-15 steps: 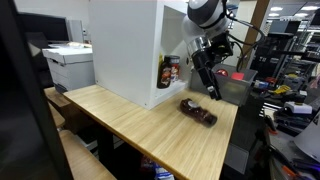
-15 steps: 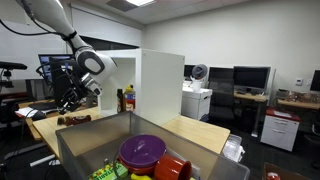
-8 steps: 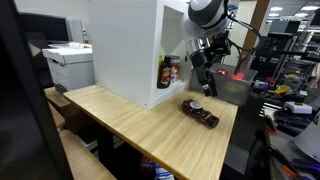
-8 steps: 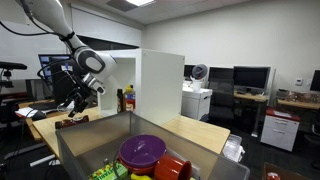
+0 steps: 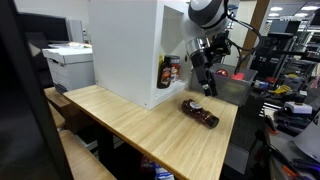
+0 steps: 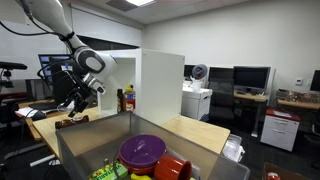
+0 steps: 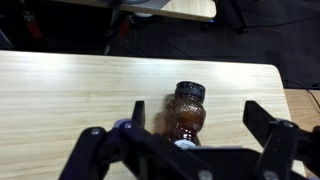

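Bottle (image 7: pixel 186 110) lies sideways on the table (image 7: pixel 60 90), likely light, rigid, prone to rolling. Gripper (image 5: pixel 206 84) hangs above, jaws apart; best gripped across its body.

1 bottle (image 5: pixel 198 112) flat on table (image 5: pixel 120 125), under pincer (image 5: pixel 209 91), nr cabinet (image 5: pixel 125 50).

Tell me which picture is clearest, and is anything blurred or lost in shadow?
Wrist view: the bottle on the wooden table is fairly sharp and evenly lit, while the gripper right by the lens is dark and soft. In an exterior view, a dark blurred post blocks the left edge; in an exterior view, the bottle looks small and dim beyond a big grey bin.
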`<state>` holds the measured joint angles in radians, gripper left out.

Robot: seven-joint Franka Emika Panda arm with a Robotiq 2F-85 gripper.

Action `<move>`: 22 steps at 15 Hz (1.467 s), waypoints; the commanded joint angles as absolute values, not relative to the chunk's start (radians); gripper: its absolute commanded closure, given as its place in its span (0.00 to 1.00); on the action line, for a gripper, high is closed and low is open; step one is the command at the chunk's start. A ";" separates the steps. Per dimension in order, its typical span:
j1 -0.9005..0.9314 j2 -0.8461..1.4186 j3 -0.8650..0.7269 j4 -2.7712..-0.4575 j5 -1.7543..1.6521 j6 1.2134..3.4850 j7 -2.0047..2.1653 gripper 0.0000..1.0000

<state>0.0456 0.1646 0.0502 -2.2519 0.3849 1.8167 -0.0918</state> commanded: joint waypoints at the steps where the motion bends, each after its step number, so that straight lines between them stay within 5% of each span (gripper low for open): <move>1: 0.042 0.165 0.054 -2.250 0.384 1.815 -0.091 0.00; 22: 0.110 0.246 0.119 -2.323 0.459 1.900 0.032 0.00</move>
<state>0.1093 0.2523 0.1139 -2.2861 0.4281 1.8681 -0.0011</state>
